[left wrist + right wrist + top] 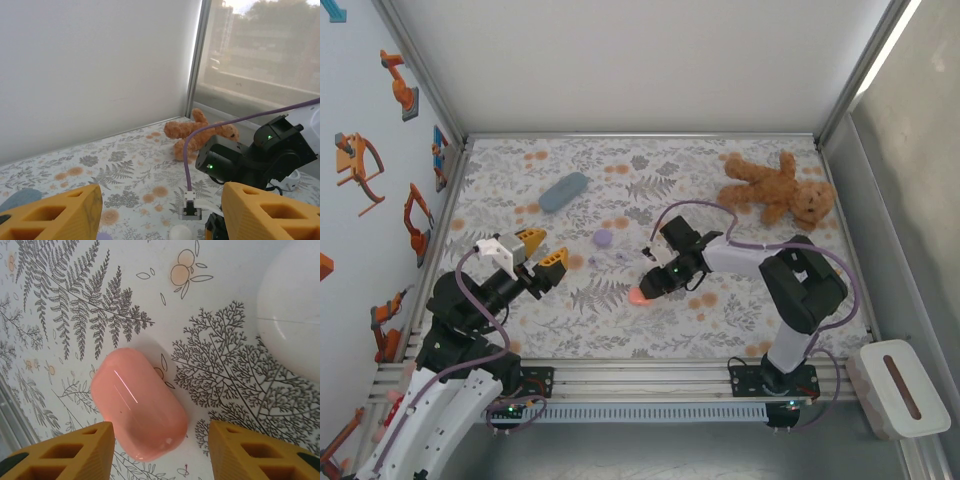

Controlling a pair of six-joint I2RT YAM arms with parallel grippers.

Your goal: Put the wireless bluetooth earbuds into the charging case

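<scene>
Risk sits mostly with my right gripper (160, 452). It stands partly open and holds nothing, one yellow finger (60, 452) on each side of the pink case (140, 405). The case lies flat on the counter (720, 330) with its lid shut, and its long axis runs from 11 to 5 o'clock, askew to my jaws. If I close from here, I judge the pads would meet its rounded flanks off-centre. The shell is glossy, hard and pebble-smooth with no flat faces, so it could squirt out or spin away. It could also slide towards the white case (295, 310) at 2 o'clock, which is just as slick and shows a thin seam line. With the lid shut, nothing can go in until it is opened, and prising it could flip the whole shell. The earbuds are too small for me to place with certainty.

From above, the pink case (640, 296) lies near mid-counter, with a lilac case (603, 238) at 11 o'clock and a plush bear (780, 188) far off at 1. The counter's fern print is matte and flat. My left gripper (542, 252) hovers at 9 o'clock, partly open and empty.
</scene>
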